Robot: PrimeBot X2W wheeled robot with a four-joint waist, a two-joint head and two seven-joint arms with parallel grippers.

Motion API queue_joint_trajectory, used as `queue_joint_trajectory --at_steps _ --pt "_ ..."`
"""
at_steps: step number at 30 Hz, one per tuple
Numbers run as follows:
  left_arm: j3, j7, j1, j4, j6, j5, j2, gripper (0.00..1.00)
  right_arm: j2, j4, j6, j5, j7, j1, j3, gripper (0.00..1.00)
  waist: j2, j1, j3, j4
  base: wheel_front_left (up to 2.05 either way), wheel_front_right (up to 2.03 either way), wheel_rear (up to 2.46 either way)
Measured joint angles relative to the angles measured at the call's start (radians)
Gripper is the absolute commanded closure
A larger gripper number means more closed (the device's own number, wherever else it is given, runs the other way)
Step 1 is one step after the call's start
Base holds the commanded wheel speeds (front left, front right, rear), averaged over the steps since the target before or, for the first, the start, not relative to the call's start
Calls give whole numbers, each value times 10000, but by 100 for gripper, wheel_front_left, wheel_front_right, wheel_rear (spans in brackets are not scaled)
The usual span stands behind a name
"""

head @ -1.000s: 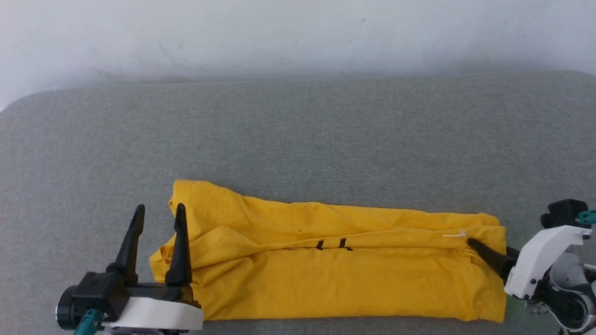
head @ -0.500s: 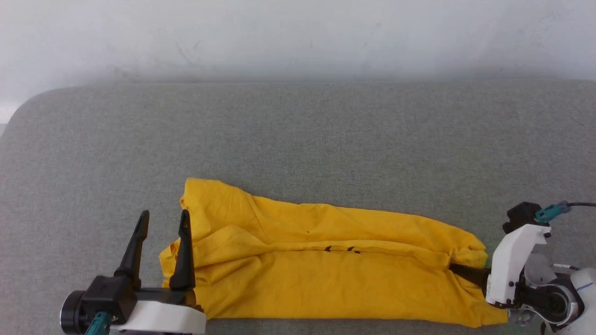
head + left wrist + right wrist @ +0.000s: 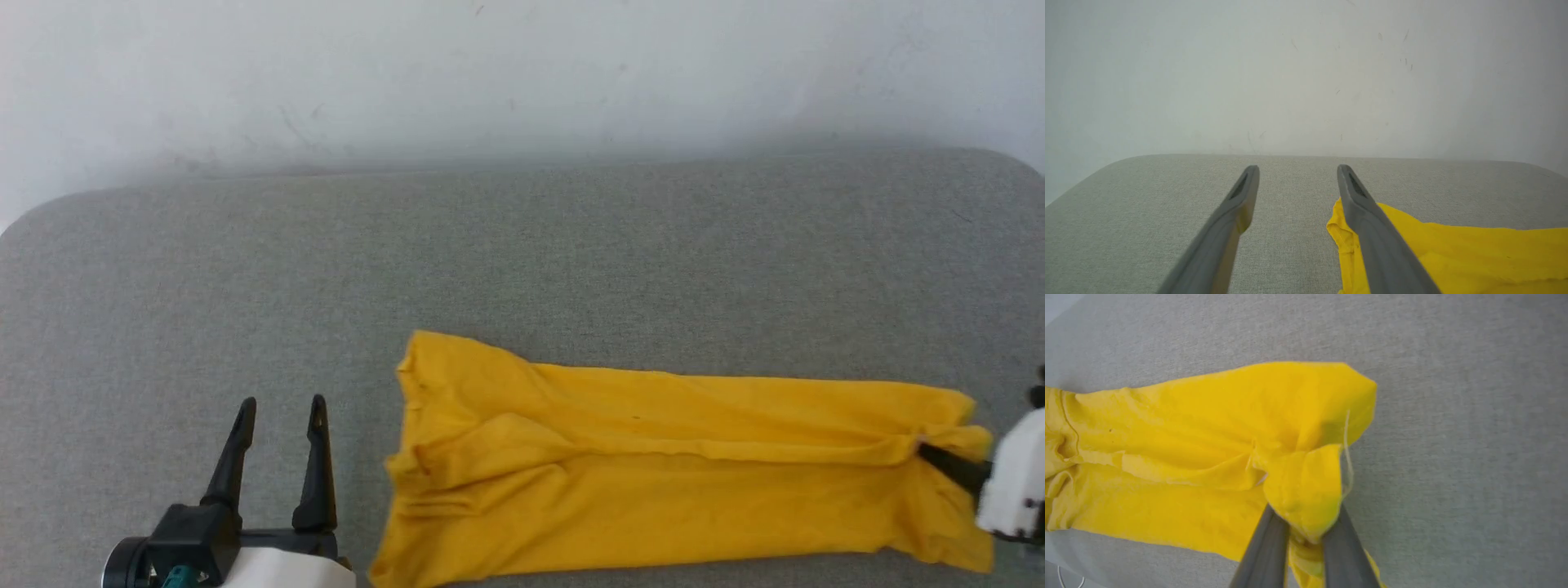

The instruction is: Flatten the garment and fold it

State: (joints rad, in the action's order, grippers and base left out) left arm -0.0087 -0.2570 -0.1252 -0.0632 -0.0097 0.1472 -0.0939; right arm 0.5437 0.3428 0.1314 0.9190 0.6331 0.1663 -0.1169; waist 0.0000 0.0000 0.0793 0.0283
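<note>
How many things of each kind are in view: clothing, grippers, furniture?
Yellow shirt: 1
Grippers: 2 (left gripper, open; right gripper, shut on the shirt)
Grey table: 1
Total: 4

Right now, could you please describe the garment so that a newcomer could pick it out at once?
On the grey fabric-covered table, look along the near edge. The yellow T-shirt lies there gathered into a long band, one end pinched by the right gripper. Its bright yellow sets it apart from the plain grey around it.
</note>
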Motion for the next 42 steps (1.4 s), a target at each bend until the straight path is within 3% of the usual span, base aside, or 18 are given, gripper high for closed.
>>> queue_joint_trajectory --at_steps 4,8,11,16,20,23,27,31,32,33,34,38,42 --pt "21 0 0 2 -2 -146 40 0 249 416 0 -330 4 -291 1225 100 0 1 3 -43 0 0 0" --pt "88 0 -2 12 -2 -224 58 0 63 506 0 -318 412 -307 2123 100 0 0 -1 -76 0 0 0" --pt "127 2 -2 33 -2 -247 81 0 -606 268 -2 261 1258 -307 2447 100 0 0 -17 -94 0 0 0" --pt "130 2 -5 119 -71 -247 134 0 -2347 -736 -2 2520 2849 -306 2606 100 0 0 -74 -1 0 0 0" --pt "113 2 -1 157 -73 -245 194 0 -3641 -1239 -2 3870 3586 -271 2454 100 0 0 -39 106 0 0 0" --pt "54 0 24 211 -92 -245 224 0 -4380 -1296 -2 4209 3697 -85 2023 100 0 0 28 212 0 0 0" --pt "-81 0 165 291 -194 -247 253 0 -4792 -1066 -2 4184 3173 398 1127 100 0 0 119 424 0 0 0" --pt "-190 0 361 355 -247 -249 276 0 -4874 -596 -2 3492 1933 833 -84 100 0 0 209 689 0 0 0" --pt "-217 0 388 378 -249 -249 278 0 -4886 -454 -2 3258 1592 902 -395 61 0 0 236 755 0 0 0" --pt "-238 0 433 408 -249 -249 284 0 -4892 -307 -2 3057 1308 975 -721 36 0 0 268 821 0 0 0" --pt "-240 0 475 428 -249 -249 286 0 -4888 -174 -2 2932 1162 1040 -1076 0 0 0 307 872 0 0 0" --pt "-245 2 564 493 -247 -247 311 0 -4842 -121 -4 2284 430 1352 -2278 0 0 1 489 1009 0 0 0" --pt "-184 0 652 527 -240 -244 339 0 -4031 -874 -2 1398 -437 1884 -3551 0 0 2 577 980 0 0 0"
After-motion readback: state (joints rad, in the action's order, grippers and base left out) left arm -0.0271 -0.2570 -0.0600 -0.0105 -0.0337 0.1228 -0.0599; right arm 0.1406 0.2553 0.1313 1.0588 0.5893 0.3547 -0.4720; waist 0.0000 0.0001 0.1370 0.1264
